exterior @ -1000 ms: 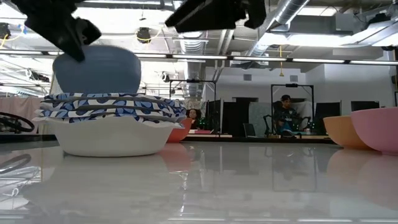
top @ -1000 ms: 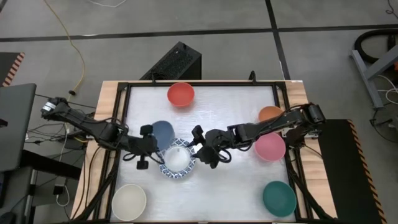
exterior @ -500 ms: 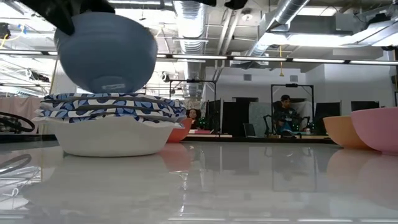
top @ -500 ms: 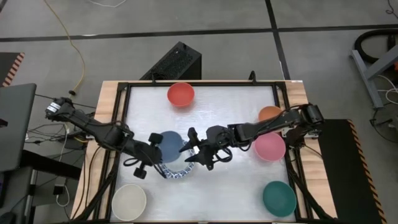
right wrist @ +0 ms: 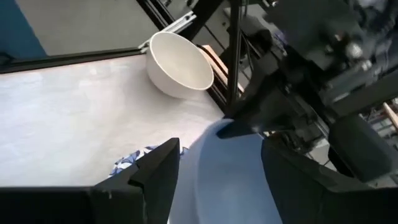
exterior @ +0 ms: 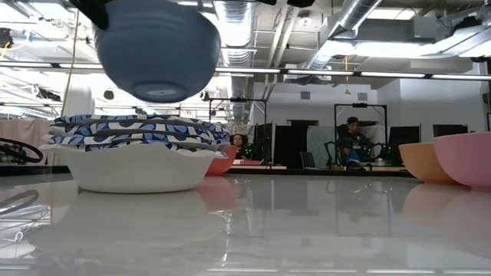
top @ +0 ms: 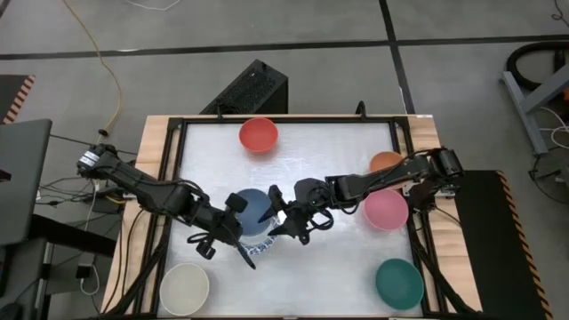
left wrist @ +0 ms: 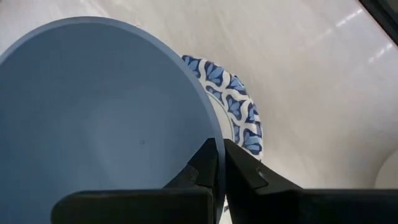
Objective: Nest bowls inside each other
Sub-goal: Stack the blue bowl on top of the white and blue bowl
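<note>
My left gripper [top: 233, 212] is shut on a dark blue bowl [top: 252, 210], which hangs above a stack of white bowls with blue-patterned rims [exterior: 134, 153]. The stack rests base-down on the table, and its rim [left wrist: 244, 121] shows past the blue bowl. My right gripper [top: 281, 217] is open, just right of the blue bowl and higher than it. In the right wrist view its two fingers frame the blue bowl [right wrist: 227, 171]. My left gripper holds the dark blue bowl by its rim [left wrist: 210, 135], on the side toward the table's left edge. One finger is inside the bowl and one outside. The fingers slant down from the left. The bowl [exterior: 157, 50] hangs clear of the stack, mouth up and nearly level.
Single bowls stand around the table: red [top: 258, 134] at the far middle, orange [top: 385, 162] and pink [top: 385, 210] at the right, teal [top: 398, 282] near right, cream [top: 185, 287] near left. A black frame [top: 174, 178] borders the table.
My left gripper has carried the dark blue bowl up and toward the table's right and near edges, from beside the stack to above it. Its wrist has rolled, so the bowl has turned from tilted to nearly level, mouth up.
</note>
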You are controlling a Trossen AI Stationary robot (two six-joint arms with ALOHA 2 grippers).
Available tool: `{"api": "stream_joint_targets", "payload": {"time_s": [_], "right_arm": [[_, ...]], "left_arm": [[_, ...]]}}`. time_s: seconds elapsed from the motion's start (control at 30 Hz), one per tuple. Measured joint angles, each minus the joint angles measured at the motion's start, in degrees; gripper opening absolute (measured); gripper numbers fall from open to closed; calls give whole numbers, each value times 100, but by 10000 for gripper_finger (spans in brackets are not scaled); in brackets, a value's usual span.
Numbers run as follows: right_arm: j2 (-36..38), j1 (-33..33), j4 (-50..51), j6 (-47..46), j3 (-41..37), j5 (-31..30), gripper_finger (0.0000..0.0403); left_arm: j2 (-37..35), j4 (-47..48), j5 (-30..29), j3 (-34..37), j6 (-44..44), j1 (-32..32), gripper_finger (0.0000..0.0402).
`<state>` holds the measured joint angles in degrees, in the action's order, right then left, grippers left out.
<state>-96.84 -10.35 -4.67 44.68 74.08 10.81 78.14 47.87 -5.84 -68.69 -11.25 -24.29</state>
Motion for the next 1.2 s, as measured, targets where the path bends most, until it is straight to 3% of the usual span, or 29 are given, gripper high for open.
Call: {"api": "stream_joint_targets", "payload": {"time_s": [0.47, 0.6, 0.77, 0.87, 1.2], "right_arm": [[-481, 61, 178, -265, 0, -28, 240], [-593, 84, 121, -266, 26, -119, 196], [-656, 80, 340, -245, 139, -253, 86], [-668, 110, 572, -288, 173, -270, 22], [-819, 157, 404, -435, 234, -365, 12]], "left_arm": [[174, 123, -84, -255, -107, 2, 0], [176, 130, -66, -253, -106, 2, 0], [170, 138, -235, -253, -118, 2, 9], [152, 73, -706, -268, -97, -1, 27], [178, 377, -959, -469, 321, -54, 146]]}}
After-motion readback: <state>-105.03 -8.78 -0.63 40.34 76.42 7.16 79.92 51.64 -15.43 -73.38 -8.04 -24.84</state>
